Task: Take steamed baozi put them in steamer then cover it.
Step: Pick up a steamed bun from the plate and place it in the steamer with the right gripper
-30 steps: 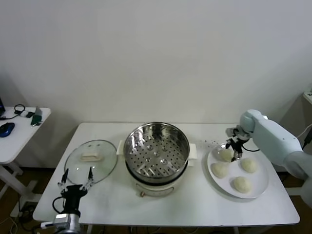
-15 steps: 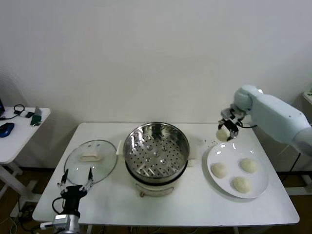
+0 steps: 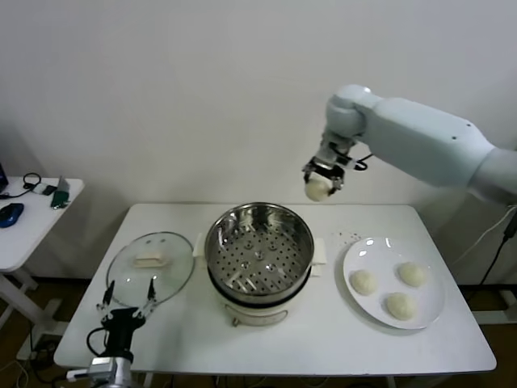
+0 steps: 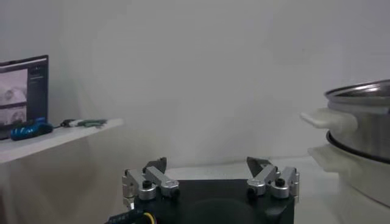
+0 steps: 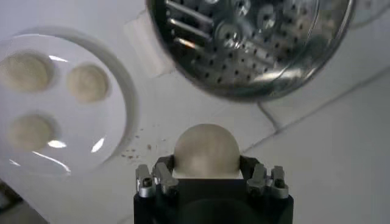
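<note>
At the far left stands a small side table (image 3: 32, 222) carrying a blue mouse (image 3: 10, 213) and some cables.

The left tool (image 3: 125, 301) sits low at the front-left corner of the white worktop (image 3: 266, 339), its fingers (image 4: 152, 176) spread wide and released, with nothing between them (the left wrist view confirms the gap is bare). It is idle.

Just behind that tool, the cover (image 3: 151, 265) lies flat on the worktop, handle up, immediately beside the steamer's left handle.

The steamer (image 3: 259, 252) stands at the middle of the worktop on its white base. Its perforated tray is exposed, and no bun rests on it. In the left wrist view its rim and side handle (image 4: 359, 115) appear at the edge of the picture.

Above and behind the steamer's right rim, the right tool (image 3: 321, 182) hangs in the air, pointing downward and clenched on one steamed baozi (image 3: 318, 189). The right wrist view shows the bun (image 5: 206, 150) seated between the fingers (image 5: 159, 172), with the steamer tray (image 5: 256, 42) and the plate below it.

To the right of the steamer, a white plate (image 3: 432, 311) rests on the worktop, apart from the steamer's base. Three further buns (image 3: 363, 280) lie on it, well separated from one another: one toward the steamer side, one toward the rear and one toward the front.
</note>
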`<action>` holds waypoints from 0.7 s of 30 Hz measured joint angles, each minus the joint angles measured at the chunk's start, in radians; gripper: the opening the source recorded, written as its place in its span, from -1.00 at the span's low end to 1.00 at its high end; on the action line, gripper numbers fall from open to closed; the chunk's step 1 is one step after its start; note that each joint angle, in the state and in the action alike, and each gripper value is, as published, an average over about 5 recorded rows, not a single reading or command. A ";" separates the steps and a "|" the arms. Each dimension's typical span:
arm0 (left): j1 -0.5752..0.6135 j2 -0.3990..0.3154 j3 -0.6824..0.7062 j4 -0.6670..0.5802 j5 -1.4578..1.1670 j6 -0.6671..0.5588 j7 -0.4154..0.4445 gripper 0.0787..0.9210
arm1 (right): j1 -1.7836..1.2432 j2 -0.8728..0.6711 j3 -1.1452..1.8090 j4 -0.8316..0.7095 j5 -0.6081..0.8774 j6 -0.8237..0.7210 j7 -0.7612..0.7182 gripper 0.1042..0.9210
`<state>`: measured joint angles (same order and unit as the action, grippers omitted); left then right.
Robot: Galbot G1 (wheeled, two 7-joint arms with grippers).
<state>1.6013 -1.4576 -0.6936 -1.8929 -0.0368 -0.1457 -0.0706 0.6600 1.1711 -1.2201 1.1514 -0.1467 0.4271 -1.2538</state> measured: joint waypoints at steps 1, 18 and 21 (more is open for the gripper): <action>0.000 0.001 -0.001 -0.004 -0.001 0.002 0.000 0.77 | -0.002 0.017 0.001 0.005 -0.013 0.009 0.000 0.45; 0.017 0.021 -0.022 -0.036 -0.016 0.010 -0.009 0.77 | -0.169 0.204 0.031 -0.010 -0.194 0.073 -0.013 0.45; 0.017 0.021 -0.020 -0.036 -0.017 0.010 -0.009 0.77 | -0.197 0.217 0.033 -0.024 -0.215 0.074 -0.015 0.45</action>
<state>1.6180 -1.4366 -0.7134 -1.9292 -0.0535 -0.1352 -0.0797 0.4632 1.3884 -1.1876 1.1276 -0.3618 0.5011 -1.2686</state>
